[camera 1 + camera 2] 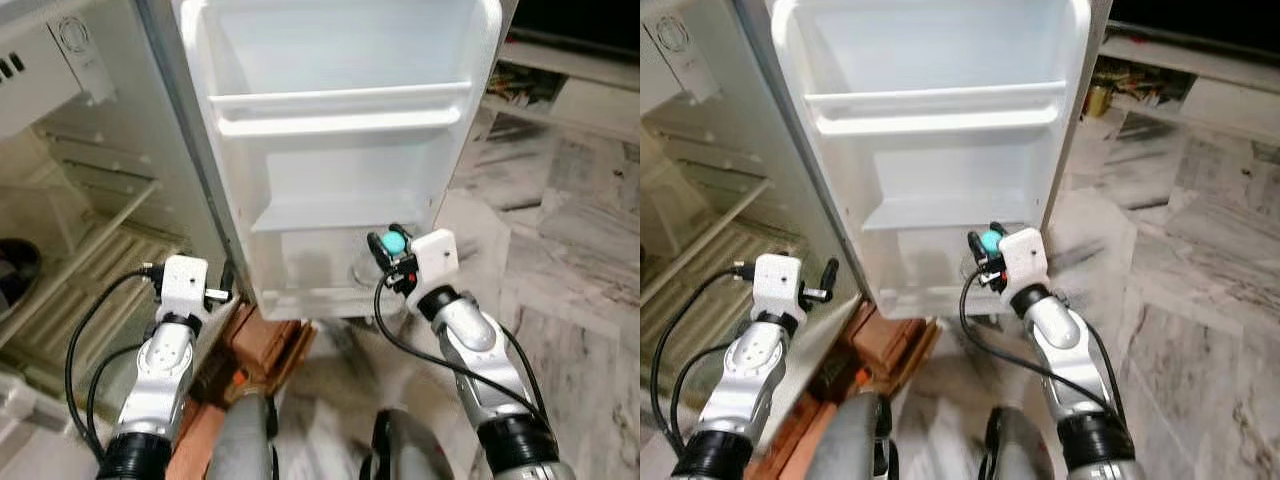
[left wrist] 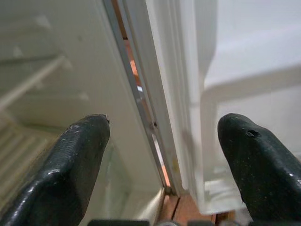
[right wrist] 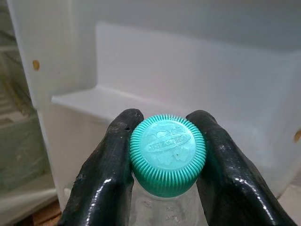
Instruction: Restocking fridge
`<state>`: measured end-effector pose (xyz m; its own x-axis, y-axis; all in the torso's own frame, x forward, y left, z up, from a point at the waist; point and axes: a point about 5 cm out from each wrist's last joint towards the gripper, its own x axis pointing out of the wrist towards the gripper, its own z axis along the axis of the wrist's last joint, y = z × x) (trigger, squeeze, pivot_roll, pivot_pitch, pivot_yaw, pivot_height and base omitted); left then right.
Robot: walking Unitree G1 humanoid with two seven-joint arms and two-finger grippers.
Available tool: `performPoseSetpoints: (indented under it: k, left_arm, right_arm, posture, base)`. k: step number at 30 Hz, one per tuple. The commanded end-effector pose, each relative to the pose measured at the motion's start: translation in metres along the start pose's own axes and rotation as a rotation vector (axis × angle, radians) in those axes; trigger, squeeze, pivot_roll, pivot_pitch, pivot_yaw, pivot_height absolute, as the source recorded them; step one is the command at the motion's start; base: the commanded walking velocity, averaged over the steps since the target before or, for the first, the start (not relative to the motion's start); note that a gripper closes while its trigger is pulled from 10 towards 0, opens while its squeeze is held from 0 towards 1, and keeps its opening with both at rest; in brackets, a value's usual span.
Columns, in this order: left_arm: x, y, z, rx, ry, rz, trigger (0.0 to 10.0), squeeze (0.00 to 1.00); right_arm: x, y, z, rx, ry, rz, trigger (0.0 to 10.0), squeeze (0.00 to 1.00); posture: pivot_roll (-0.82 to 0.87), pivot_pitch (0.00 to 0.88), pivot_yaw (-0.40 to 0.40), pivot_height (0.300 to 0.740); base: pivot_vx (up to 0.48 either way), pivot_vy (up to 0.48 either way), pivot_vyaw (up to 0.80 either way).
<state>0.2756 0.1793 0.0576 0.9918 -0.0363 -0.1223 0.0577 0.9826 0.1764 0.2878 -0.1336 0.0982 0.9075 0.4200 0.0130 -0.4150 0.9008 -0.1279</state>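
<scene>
The fridge door (image 1: 340,130) stands swung wide, its white shelves bare. My right gripper (image 1: 390,250) is shut on the teal cap (image 3: 168,155) of a clear plastic bottle (image 1: 368,270). The bottle hangs upright at the door's bottom shelf (image 1: 320,297), its body in the air in front of the shelf. In the right wrist view both black fingers (image 3: 110,169) press the ribbed cap from either side. My left gripper (image 2: 160,155) is open and holds nothing, at the hinge gap between the fridge body (image 1: 80,200) and the door.
Inside the fridge compartment are pale wire shelves (image 1: 90,270). Brown wooden blocks (image 1: 265,345) lie on the floor under the door. Marbled grey floor (image 1: 570,270) spreads to the right, with a low shelf of items (image 1: 1140,85) at the far right.
</scene>
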Motion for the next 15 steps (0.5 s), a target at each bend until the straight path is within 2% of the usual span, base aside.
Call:
performPoseSetpoints:
  k: [1, 15]
  left_arm:
    - [-0.0005, 0.0011, -0.0015, 0.008, 0.010, -0.002, 10.0, 0.00]
    - [0.0007, -0.0005, 0.0005, 0.007, 0.000, -0.006, 10.0, 0.00]
  right_arm:
    - [0.0015, -0.0019, 0.0050, -0.006, -0.020, -0.002, 10.0, 0.00]
    - [0.0034, -0.0016, 0.0064, -0.022, -0.032, -0.003, 10.0, 0.00]
  posture:
    - [0.03, 0.023, 0.018, 0.589]
    - [0.03, 0.015, 0.017, 0.580]
  base:
    - [0.000, 0.000, 0.00]
    - [0.000, 0.000, 0.00]
